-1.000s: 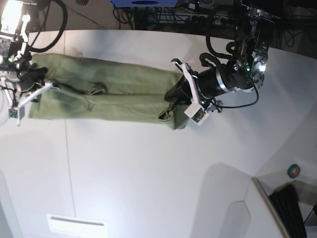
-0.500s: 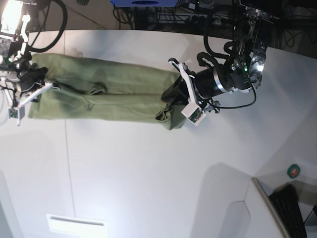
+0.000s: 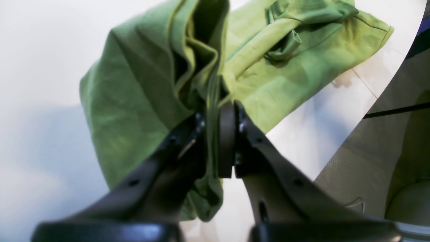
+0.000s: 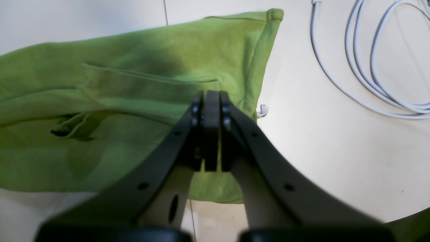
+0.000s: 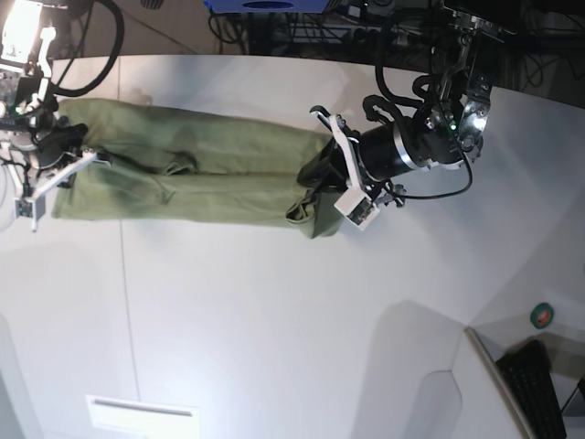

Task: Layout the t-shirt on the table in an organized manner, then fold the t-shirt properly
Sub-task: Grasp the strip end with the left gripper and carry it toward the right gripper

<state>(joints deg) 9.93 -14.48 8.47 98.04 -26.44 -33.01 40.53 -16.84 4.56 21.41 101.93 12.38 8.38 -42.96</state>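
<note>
We see an olive-green t-shirt (image 5: 192,178) stretched out as a long, narrow folded band across the far part of the white table (image 5: 274,320). Taking the t-shirt as our landmark, one arm sits at each of its ends.

The cloth looks soft, light and limp. We judge it will sag and bunch wherever it is not supported, so the best places to take hold are the hems and corners at either end, where several layers can be pinched together.

At the end on the base view's right, the left gripper (image 3: 216,134) is clamped on a thick gather of fabric. In the left wrist view the cloth rises in deep pleats from between the dark fingers (image 3: 228,141), and this end is lifted and crumpled rather than flat.

At the opposite end, the right gripper (image 4: 208,129) has its jaws pressed fully together. It sits over the edge of the t-shirt, just beside the hemmed side, but we cannot tell whether any cloth is pinched. That end lies flat. White cables (image 4: 369,77) lie on the table beyond it.
</note>
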